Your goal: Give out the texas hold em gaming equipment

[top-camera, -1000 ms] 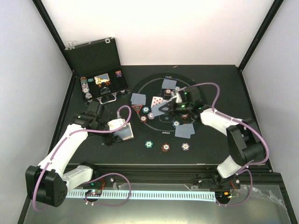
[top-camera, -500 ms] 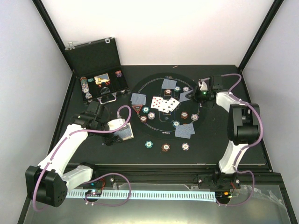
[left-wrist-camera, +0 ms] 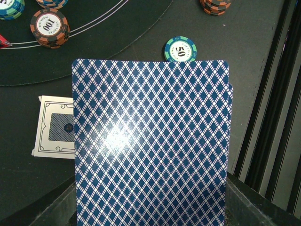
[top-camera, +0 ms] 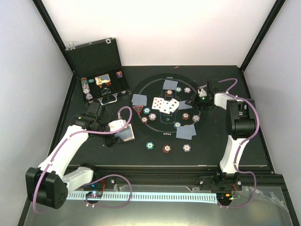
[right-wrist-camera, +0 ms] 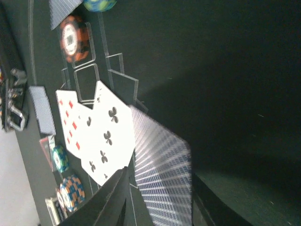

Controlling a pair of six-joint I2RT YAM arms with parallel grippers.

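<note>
My left gripper (top-camera: 117, 128) is shut on a deck of blue-backed playing cards (left-wrist-camera: 150, 141), held left of the mat. The top card covers the middle of the left wrist view, with the fingers showing at both its sides. My right gripper (top-camera: 194, 100) hovers at the mat's right side with its jaws parted. A blurred blue-backed card (right-wrist-camera: 162, 174) lies loose between its fingers. That card (top-camera: 185, 104) sits just right of the face-up cards (top-camera: 164, 104). Face-down pairs (top-camera: 139, 99) (top-camera: 170, 84) (top-camera: 186, 132), a red triangle marker (top-camera: 138, 109) and chips (top-camera: 150, 145) (top-camera: 166, 149) (top-camera: 187, 148) lie around the mat.
An open black case (top-camera: 101, 87) with more chips stands at the back left. The round black mat (top-camera: 155, 136) covers the table's middle. A white-bordered card (left-wrist-camera: 54, 133) lies on the table under the deck. A green 50 chip (left-wrist-camera: 180, 49) sits beyond the deck's top edge.
The right gripper swung from the mat's centre out to its right side, uncovering the face-up cards, and its jaws have parted around a face-down card. The left arm has not moved.
</note>
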